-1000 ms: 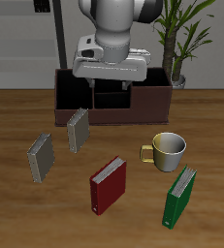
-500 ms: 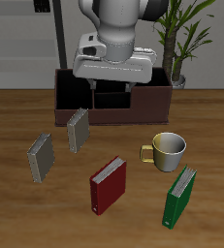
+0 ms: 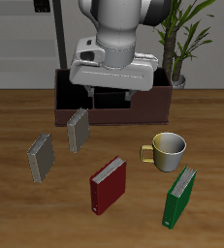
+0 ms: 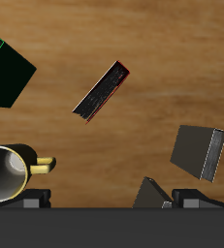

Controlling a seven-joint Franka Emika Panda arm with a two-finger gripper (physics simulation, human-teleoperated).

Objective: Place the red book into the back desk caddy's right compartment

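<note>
The red book stands upright on the table near the front edge, between the grey books and the green book; it also shows in the wrist view. My gripper is open and empty, hanging high in front of the back desk caddy, well behind and above the red book. The caddy is a long dark brown-maroon box at the table's back. Its right compartment is the end section beside the plant; my hand hides the middle sections.
Two grey books stand tilted in front of the caddy. A yellow-handled mug stands beside the red book, and a green book lies near the front edge. A potted plant stands behind the caddy.
My gripper has moved a little forward, away from the caddy and toward the table's front. Nothing on the table has moved.
</note>
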